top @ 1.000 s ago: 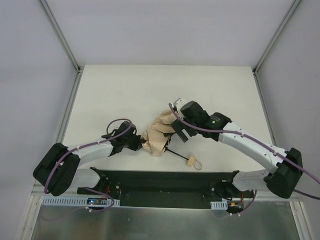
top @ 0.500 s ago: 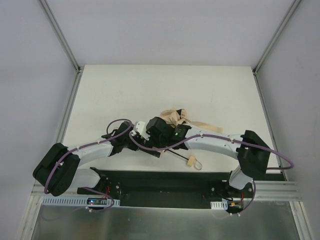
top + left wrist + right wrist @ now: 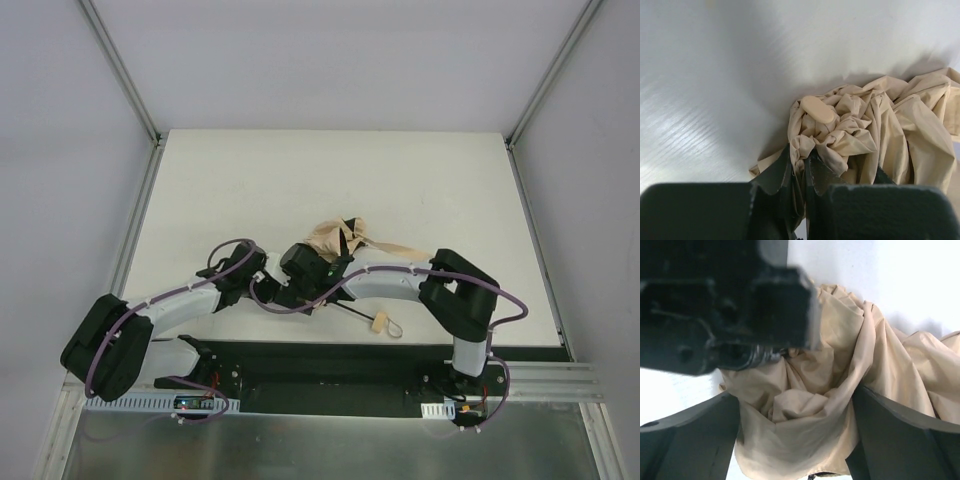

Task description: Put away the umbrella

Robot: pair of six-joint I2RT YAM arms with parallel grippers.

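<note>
White worktop (image 3: 300, 180) between grey walls (image 3: 330, 60) carries the crumpled umbrella (image 3: 875, 130), fabric pinched in the left claw (image 3: 799, 165), right claw (image 3: 795, 410) spread wide around it.

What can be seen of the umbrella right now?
The umbrella lies collapsed on the white table: a crumpled heap of beige fabric, mostly hidden overhead by the arms. A thin dark shaft runs out toward the near edge, ending in a small pale knob handle with a loop. The left gripper has its jaws shut on a fold; the right gripper straddles the bunch, jaws wide.
</note>
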